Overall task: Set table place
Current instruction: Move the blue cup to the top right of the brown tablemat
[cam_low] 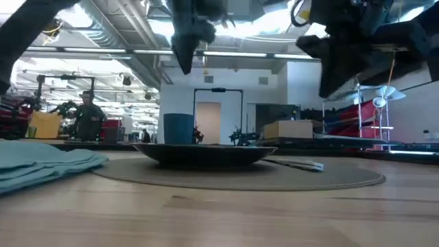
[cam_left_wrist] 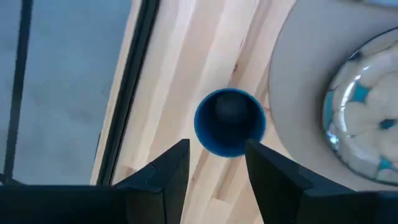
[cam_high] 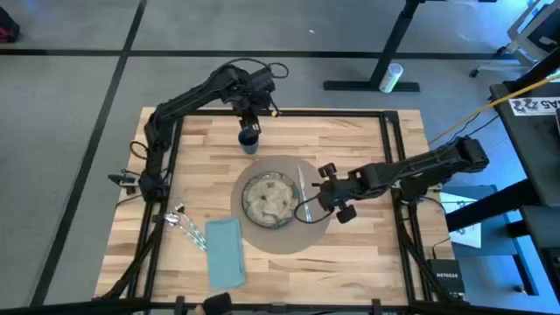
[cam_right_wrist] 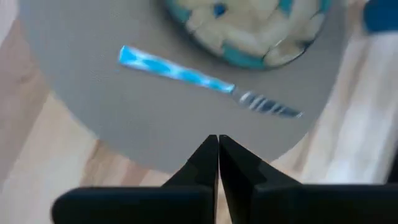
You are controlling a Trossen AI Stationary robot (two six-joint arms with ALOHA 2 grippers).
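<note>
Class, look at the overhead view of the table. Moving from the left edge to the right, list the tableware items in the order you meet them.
Spoon and fork → teal napkin → dark-blue cup → speckled plate → knife.

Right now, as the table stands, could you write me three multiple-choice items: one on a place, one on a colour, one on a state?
1. The knife lies: A on bare wood; B on the placemat beside the plate; C on the plate.
2. The napkin is: A teal; B red; C yellow.
3. The right gripper has its jaws: A shut, empty; B wide open; C shut on the knife.

Answers: B, it rests on the mat next to the plate; A, the cloth looks teal; A, the jaws touch, with nothing between.
</note>
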